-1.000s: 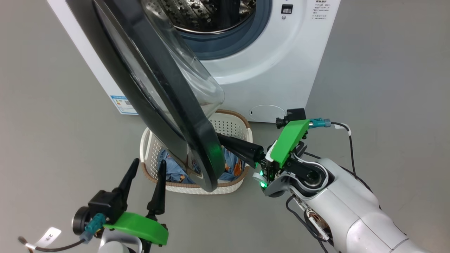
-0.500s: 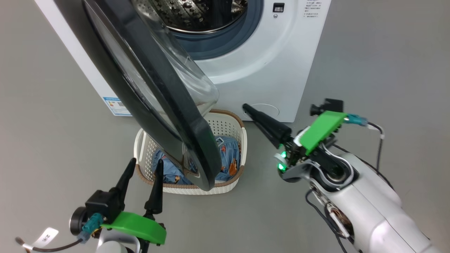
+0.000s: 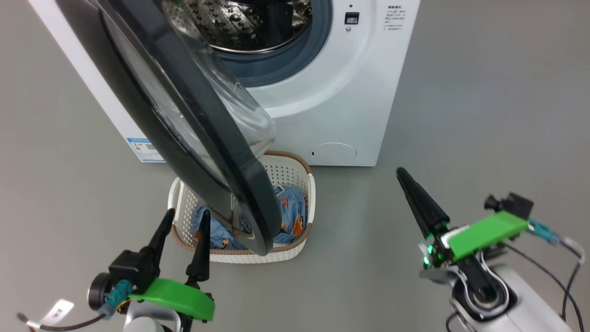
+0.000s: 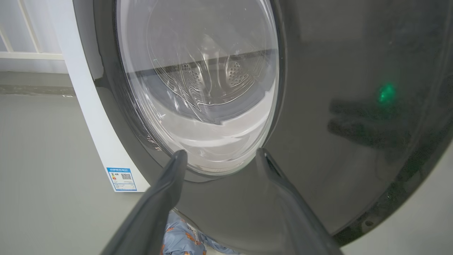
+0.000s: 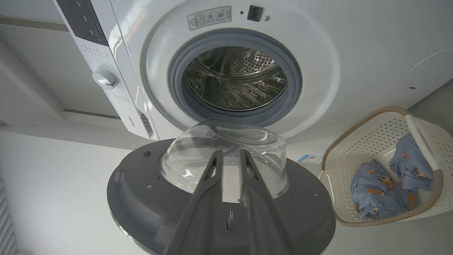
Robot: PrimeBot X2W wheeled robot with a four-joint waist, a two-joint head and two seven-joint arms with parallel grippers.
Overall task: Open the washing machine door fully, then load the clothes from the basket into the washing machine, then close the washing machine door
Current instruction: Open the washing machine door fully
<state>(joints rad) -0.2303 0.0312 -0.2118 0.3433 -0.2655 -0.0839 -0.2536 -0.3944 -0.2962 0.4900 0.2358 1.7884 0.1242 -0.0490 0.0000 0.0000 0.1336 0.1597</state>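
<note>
door: washing machine door [image 3: 198, 138] is standing open, swung out over the basket [image 3: 306, 184]; the frame is cutting off its top edge in the head view.
basket: sitting on the floor just in front of the washing machine [image 3: 322, 106]; the door is hiding its middle.
clothes: blue printed clothes [image 3: 290, 212] are lying in the basket, partly hidden behind the door ring; the right wrist view is showing two bundles.
drum: steel drum [image 5: 233, 81] is showing through the opening; it looks empty inside.
left gripper: left gripper [image 3: 188, 212] is hovering by the basket's near-left corner, fingers spread wide, holding nothing, pointing at the door's outer face.
right gripper: right gripper [image 3: 401, 171] is hanging well to the right of the basket, fingers nearly together with a slim gap, nothing between them.
</note>
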